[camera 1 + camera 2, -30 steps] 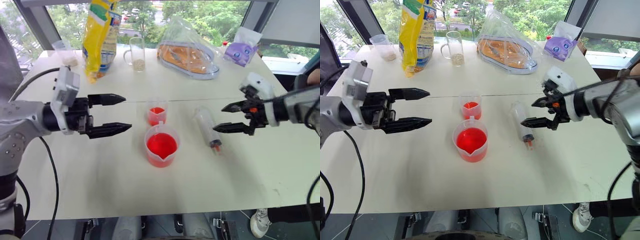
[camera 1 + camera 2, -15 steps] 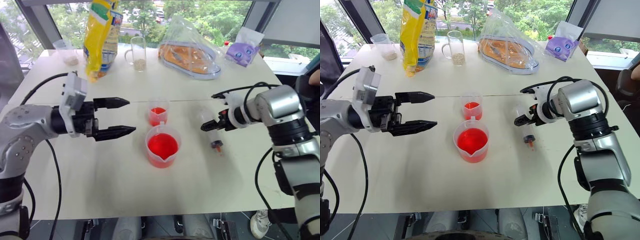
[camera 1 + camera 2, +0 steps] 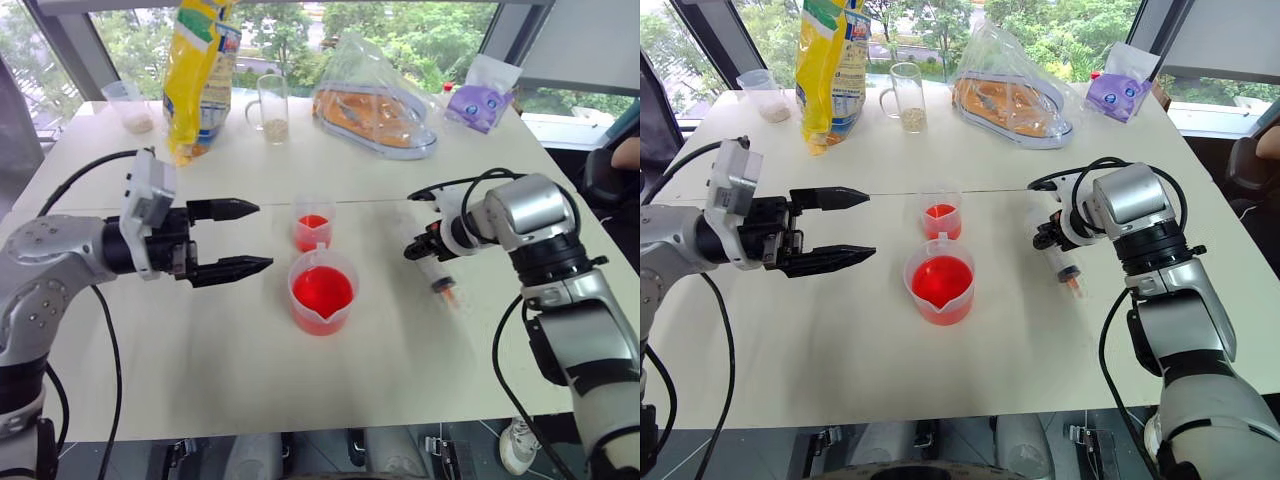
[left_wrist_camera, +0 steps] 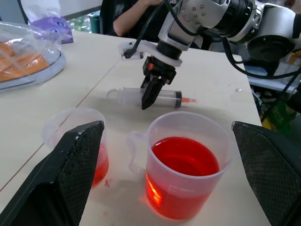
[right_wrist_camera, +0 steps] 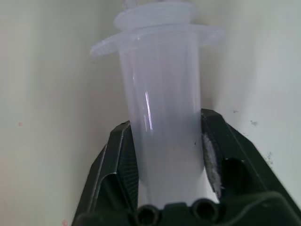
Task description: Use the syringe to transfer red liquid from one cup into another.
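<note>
The syringe (image 3: 437, 272) lies on the white table, its orange tip toward the near edge. My right gripper (image 3: 416, 249) comes down on its barrel and is shut on it; in the right wrist view both black fingers (image 5: 120, 157) press the clear barrel (image 5: 162, 136). To the syringe's left stands the wider spouted cup (image 3: 324, 292), holding plenty of red liquid (image 4: 184, 157). Just behind it is the smaller cup (image 3: 313, 226), with a little red liquid at the bottom. My left gripper (image 3: 260, 236) hovers open left of both cups, pointing toward them.
Along the table's far edge stand a yellow bag (image 3: 201, 70), a glass mug with grains (image 3: 273, 104), a clear bag of orange food (image 3: 376, 100), a purple pouch (image 3: 479, 104) and a small cup with beige contents (image 3: 130, 104). A person's arm (image 3: 626, 152) shows at the right.
My right gripper has dropped from above the table onto the syringe and shut on its barrel. The left gripper has stayed open in place.
</note>
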